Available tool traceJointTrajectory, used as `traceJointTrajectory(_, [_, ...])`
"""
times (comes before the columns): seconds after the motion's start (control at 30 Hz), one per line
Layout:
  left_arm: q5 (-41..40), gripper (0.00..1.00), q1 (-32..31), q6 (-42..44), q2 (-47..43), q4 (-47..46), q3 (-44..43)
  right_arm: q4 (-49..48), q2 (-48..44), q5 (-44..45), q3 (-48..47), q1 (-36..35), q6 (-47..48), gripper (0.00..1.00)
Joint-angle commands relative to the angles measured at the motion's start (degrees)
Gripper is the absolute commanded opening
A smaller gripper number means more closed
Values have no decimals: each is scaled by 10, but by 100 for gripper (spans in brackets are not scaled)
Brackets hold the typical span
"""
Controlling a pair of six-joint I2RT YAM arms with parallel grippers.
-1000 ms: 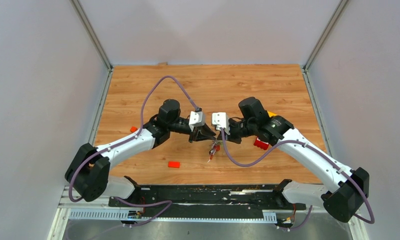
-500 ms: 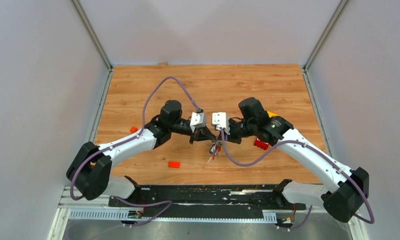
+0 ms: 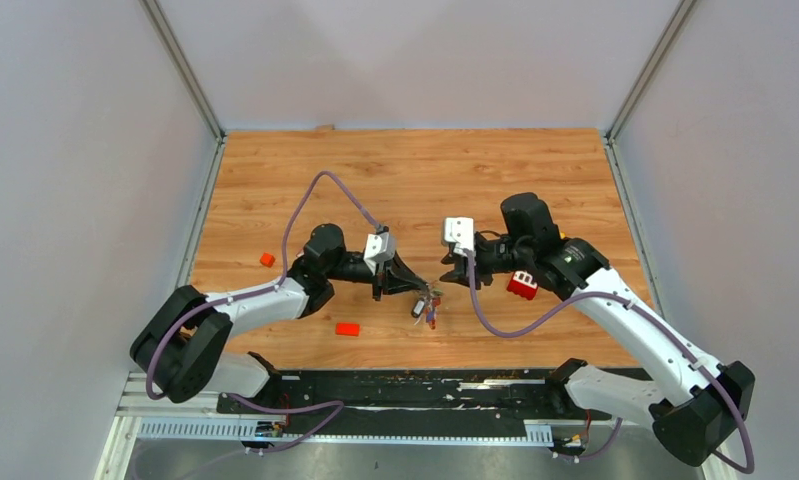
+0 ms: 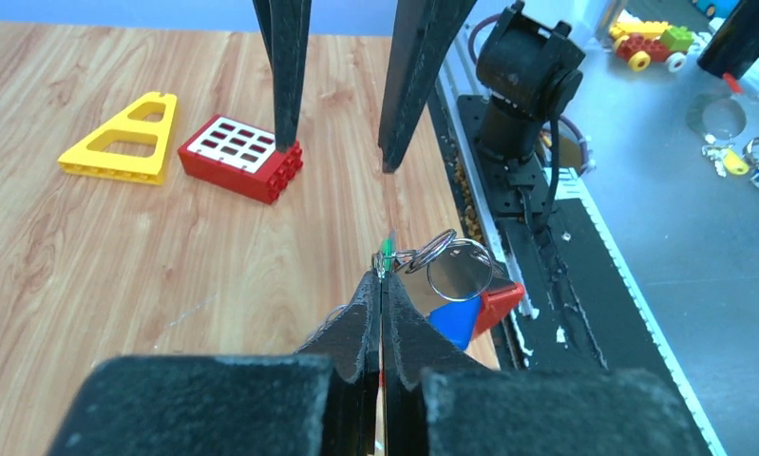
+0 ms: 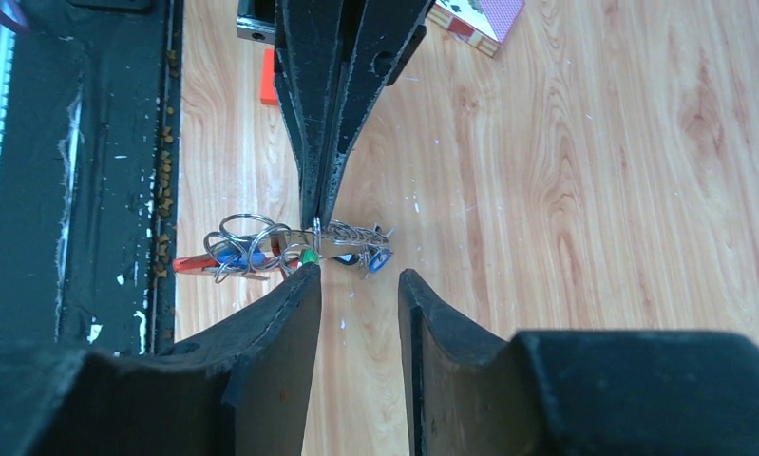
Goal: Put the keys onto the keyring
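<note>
Keyring (image 3: 424, 304) hangs just past the tips of the left gripper (image 3: 400, 287) overhead. Left wrist: those jaws are clamped on it. Right wrist: right gripper (image 5: 356, 285) jaws stand apart, keys (image 5: 309, 256) just ahead of them; hold the bunch steady, then close squarely on one key.

The left gripper (image 4: 382, 277), whose jaws were standing slightly apart a second ago, is now pinching shut on the keyring (image 4: 448, 273) and holding it alone. The left arm (image 3: 265, 295) is drawing back towards its own base, sitting lower and further left than before. The right gripper (image 5: 359, 277), shut earlier, is now standing with its jaws parted, the keyring just beyond their tips. The right arm (image 3: 615, 300) is pulling away to the right, uncovering more of the red brick (image 3: 521, 285).
</note>
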State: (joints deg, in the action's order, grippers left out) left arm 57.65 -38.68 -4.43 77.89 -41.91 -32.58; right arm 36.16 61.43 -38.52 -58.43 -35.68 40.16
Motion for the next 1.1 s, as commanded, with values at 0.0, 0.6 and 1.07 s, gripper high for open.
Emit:
traceJointTrajectory(0.0, [4, 0, 2, -56, -22, -133, 2, -15, 7, -71, 5, 4, -6, 36])
traceJointTrajectory(0.6, [-14, 0, 2, -90, -21, -184, 21, -38, 35, -90, 17, 3, -15, 24])
traceJointTrajectory(1.07, [-12, 0, 2, -115, -17, -230, 31, -40, 32, -67, 24, 3, -14, 30])
